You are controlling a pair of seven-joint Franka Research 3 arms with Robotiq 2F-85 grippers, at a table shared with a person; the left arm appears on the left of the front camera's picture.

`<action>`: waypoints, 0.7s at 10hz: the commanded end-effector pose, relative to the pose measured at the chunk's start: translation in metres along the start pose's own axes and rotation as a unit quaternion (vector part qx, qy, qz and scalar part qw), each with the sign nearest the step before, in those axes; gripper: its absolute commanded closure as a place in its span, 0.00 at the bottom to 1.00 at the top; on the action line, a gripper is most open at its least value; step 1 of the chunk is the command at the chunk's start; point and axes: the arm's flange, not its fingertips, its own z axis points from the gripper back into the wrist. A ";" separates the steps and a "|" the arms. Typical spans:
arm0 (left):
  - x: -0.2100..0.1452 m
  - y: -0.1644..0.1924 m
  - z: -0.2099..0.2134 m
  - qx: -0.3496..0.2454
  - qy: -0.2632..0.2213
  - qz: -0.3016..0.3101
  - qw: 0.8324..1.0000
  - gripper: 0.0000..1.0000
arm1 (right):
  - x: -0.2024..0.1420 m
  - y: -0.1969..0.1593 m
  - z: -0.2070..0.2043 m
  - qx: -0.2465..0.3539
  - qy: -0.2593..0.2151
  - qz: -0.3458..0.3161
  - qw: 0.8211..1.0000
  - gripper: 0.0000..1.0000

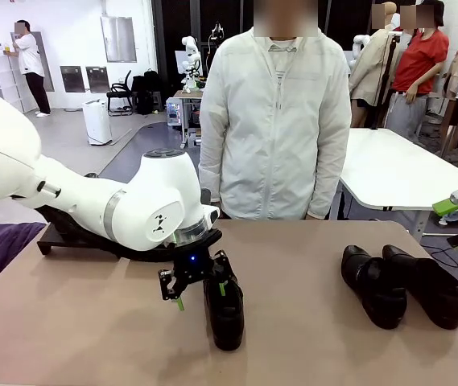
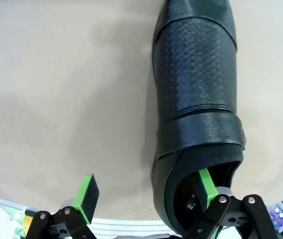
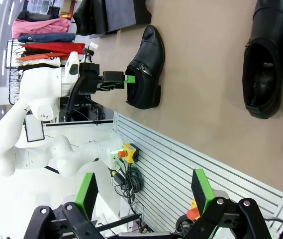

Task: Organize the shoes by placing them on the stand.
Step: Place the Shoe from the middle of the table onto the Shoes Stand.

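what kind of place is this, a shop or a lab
Probably a robotics lab or test workshop: a white robot arm reaches a shoe on the table, with a white worktable and an office chair behind the person.

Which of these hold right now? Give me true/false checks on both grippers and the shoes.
The left gripper is shut on a shoe. False: the jaws are open, with one finger inside the shoe's opening and one outside.
That shoe stands on its sole on the table. True.
Two other shoes sit side by side on the robot's right. True.
The right gripper holds a shoe. False: it is open and empty.
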 end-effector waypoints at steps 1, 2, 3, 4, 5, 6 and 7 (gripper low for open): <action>0.003 0.000 -0.004 0.007 -0.006 0.002 1.000 0.00 | 0.000 0.001 0.003 -0.004 0.006 0.000 1.000 0.00; 0.003 0.000 -0.005 -0.002 -0.013 -0.004 1.000 0.27 | 0.000 0.001 0.003 -0.004 0.006 0.000 1.000 0.00; 0.002 0.000 -0.004 -0.007 -0.026 -0.002 1.000 0.87 | 0.000 0.001 0.003 -0.004 0.006 0.000 1.000 0.00; 0.002 0.001 -0.004 -0.010 -0.032 -0.002 0.999 1.00 | 0.000 0.001 0.003 -0.004 0.006 0.000 1.000 0.00; 0.001 0.000 -0.004 -0.007 -0.041 -0.005 0.999 1.00 | 0.000 0.001 0.003 -0.004 0.006 0.000 1.000 0.00; -0.001 -0.003 -0.002 -0.014 -0.047 -0.007 0.999 1.00 | 0.000 0.001 0.003 -0.004 0.006 0.000 1.000 0.00; -0.004 -0.006 -0.002 -0.017 -0.058 -0.013 0.998 1.00 | 0.000 0.001 0.003 -0.004 0.006 0.000 1.000 0.00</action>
